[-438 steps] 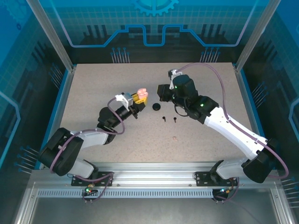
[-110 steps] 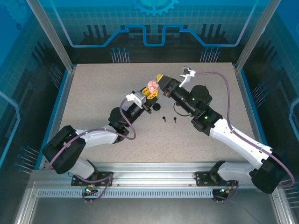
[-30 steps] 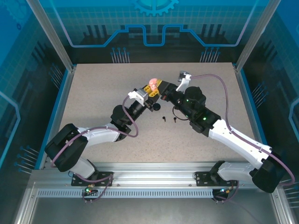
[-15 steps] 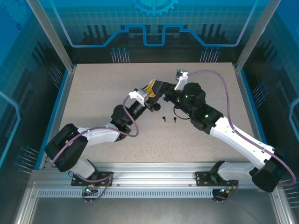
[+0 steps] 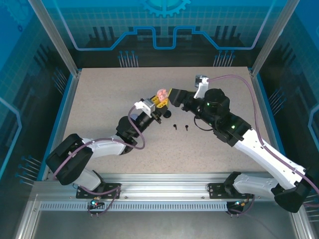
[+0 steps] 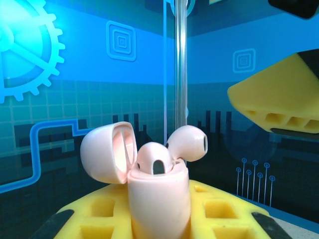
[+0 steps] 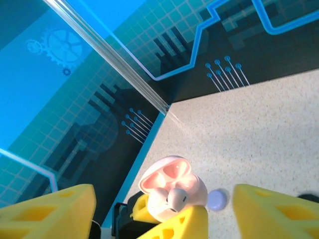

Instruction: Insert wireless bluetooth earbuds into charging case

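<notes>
The left gripper (image 5: pixel 159 101) was clamped on the base of the pink case (image 6: pixel 157 199), holding it upright above the table (image 5: pixel 99 94) with its lid (image 6: pixel 105 152) swung open. Two pink earbuds sat in the case's mouth: one earbud (image 6: pixel 153 160) low in its socket, the other earbud (image 6: pixel 187 142) riding higher and tilted away from the lid. The right gripper (image 5: pixel 173 95) hung just beside the case, its yellow fingers (image 7: pixel 55 211) spread wide with nothing between them, clear of both earbuds. On the table nearby lay a black case (image 5: pixel 166 114) and, near it, two black earbuds (image 5: pixel 175 126), loose and close together.
</notes>
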Action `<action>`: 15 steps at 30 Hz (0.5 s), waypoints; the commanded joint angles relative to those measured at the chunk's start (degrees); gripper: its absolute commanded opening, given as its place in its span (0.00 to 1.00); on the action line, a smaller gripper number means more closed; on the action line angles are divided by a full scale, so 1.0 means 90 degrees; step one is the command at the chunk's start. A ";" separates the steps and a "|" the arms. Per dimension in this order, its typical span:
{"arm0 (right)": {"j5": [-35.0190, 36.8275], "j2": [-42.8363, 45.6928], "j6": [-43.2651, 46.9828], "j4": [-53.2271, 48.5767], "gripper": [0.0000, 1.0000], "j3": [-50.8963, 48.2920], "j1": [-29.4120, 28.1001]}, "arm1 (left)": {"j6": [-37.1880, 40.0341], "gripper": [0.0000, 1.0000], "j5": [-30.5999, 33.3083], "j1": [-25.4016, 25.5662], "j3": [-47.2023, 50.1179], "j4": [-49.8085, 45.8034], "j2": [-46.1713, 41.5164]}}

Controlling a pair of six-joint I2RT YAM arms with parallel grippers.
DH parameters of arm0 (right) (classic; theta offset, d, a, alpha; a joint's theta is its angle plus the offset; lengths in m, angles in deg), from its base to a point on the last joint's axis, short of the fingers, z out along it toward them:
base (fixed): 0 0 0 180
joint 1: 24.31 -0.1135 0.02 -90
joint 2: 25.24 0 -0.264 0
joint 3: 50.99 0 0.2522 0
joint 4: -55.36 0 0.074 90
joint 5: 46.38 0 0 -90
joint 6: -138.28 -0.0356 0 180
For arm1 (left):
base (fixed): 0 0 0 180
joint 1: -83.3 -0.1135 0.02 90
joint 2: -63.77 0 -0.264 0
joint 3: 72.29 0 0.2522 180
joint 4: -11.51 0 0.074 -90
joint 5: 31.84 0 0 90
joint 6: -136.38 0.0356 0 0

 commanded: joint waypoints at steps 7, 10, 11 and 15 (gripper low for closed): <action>-0.0717 0.0035 0.0653 -0.1276 0.19 0.0387 0.0000 | -0.0116 0.00 -0.0424 0.0053 0.0363 0.0038 -0.0506; -0.0824 0.0008 0.0740 -0.1343 0.07 0.0466 -0.0206 | -0.0126 0.00 -0.0448 0.0051 0.0417 -0.0014 -0.0542; -0.0823 -0.0012 0.0746 -0.1354 0.05 0.0500 -0.0294 | -0.0121 0.00 -0.0458 0.0046 0.0423 -0.0013 -0.0537; -0.0900 -0.0187 0.0719 -0.1242 0.01 0.0613 -0.0543 | -0.0116 0.00 -0.0492 0.0053 0.0425 -0.0009 -0.0519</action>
